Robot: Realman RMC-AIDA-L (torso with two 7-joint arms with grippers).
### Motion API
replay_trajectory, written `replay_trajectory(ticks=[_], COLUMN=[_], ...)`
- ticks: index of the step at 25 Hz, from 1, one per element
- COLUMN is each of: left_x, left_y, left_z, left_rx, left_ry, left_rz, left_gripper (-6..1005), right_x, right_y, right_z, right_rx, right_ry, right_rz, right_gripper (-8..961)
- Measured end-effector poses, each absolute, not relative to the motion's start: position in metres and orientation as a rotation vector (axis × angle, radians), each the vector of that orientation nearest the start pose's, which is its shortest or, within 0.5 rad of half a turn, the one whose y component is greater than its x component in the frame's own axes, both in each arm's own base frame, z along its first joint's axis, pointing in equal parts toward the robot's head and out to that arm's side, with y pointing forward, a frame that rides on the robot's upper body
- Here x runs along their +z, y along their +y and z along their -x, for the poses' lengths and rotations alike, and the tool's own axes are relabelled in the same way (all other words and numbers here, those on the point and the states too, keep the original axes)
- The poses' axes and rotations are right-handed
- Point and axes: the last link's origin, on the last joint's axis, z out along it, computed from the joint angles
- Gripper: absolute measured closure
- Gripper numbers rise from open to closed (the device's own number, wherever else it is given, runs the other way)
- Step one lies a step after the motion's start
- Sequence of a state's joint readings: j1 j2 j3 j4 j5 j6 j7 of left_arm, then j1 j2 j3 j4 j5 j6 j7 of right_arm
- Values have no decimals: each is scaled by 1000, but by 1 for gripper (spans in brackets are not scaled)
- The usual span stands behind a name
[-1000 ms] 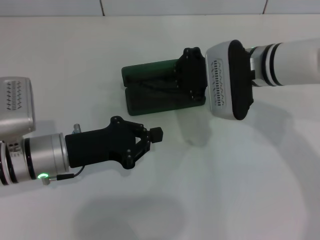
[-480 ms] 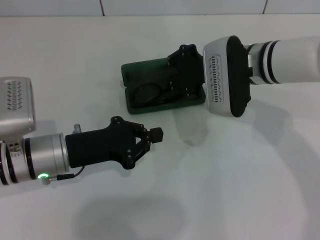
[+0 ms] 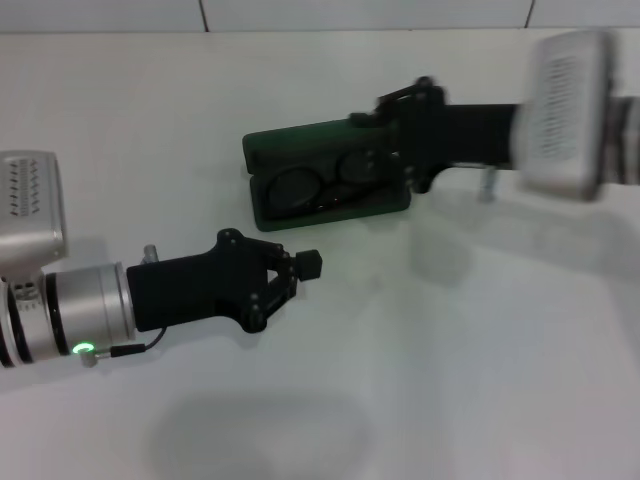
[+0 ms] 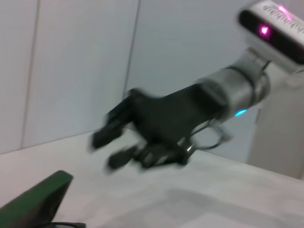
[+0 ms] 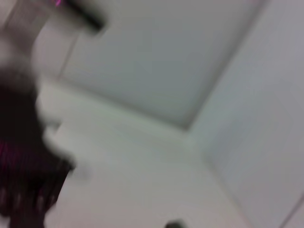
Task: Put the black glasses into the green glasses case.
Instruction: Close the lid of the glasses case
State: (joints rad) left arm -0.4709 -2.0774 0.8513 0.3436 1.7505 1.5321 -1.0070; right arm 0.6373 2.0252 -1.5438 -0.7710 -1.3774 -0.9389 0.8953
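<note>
Showing black glasses (image 3: 320, 180) only overhead

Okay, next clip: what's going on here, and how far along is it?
A two-armed robot is packing the black glasses into the green glasses case. The glasses already lie inside the open case on the white table. The right end effector is at the case's right end, fingers open and apparently not gripping anything. The left end effector hovers over the table in front of the case, fingers closed and empty. The lid is not closed.
</note>
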Motion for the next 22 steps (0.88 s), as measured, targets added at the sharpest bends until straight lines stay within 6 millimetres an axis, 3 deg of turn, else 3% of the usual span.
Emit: replay_trajectory(ticks=[4, 7, 13, 19, 22], left_x=[-51, -51, -50, -51, -52], left_y=[294, 304, 318, 334, 340], left_z=[280, 285, 290, 287, 284], left_rx=[-859, -815, -749, -690, -673], left_ry=[-563, -611, -677, -673, -667], left_rz=[2629, 2568, 2521, 2496, 2490], left_gripper=[988, 988, 987, 987, 987], right_x=[-18, -2, -9, -19, -21], right_y=[383, 365, 331, 312, 304], right_z=[-189, -219, -264, -284, -292], right_rx=[658, 755, 762, 760, 754], right_ry=[-158, -30, 150, 268, 306], right_rz=[2516, 2481, 2520, 2539, 2536], right_gripper=[695, 690, 682, 674, 577])
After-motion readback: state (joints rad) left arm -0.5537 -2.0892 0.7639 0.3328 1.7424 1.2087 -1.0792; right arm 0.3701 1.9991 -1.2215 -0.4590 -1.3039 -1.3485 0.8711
